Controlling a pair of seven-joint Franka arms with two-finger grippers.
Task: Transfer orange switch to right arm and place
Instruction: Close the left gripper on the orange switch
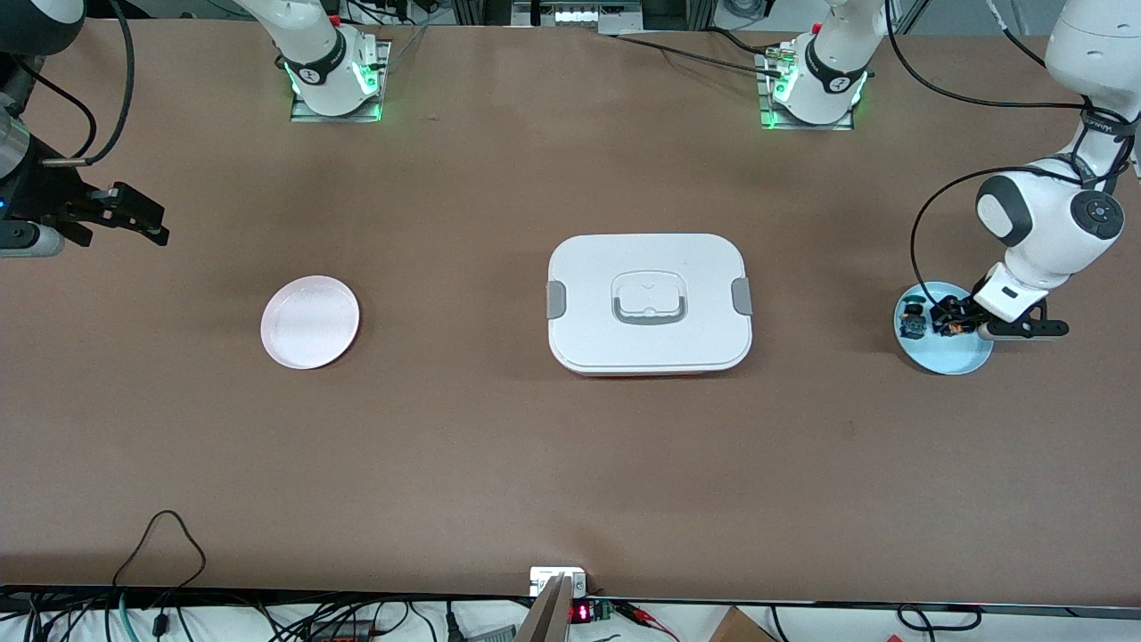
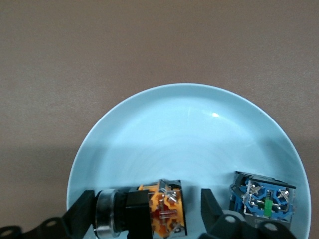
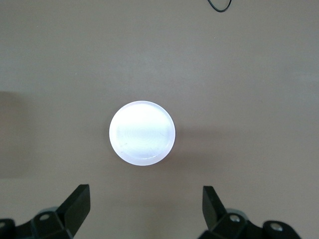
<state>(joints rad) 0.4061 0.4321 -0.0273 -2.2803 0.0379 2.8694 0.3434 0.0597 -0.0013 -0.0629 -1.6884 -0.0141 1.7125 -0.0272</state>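
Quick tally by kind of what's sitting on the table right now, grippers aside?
Switches: 2, the orange switch and a blue switch, both on the blue plate
Plates: 2, the blue plate and a white plate
Lidded boxes: 1, a white box
Total: 5

My front camera sits high across the table (image 1: 570, 464), facing the arm bases at twelve o'clock and taking in its whole surface. My left wrist camera looks straight down from very close on the blue plate (image 2: 189, 129), which the front view shows small near three o'clock (image 1: 967, 357). My right wrist camera looks down from much higher on the pink plate (image 3: 142, 133), which the front view shows toward nine o'clock (image 1: 310, 322). The two wrist views share nothing but bare table.
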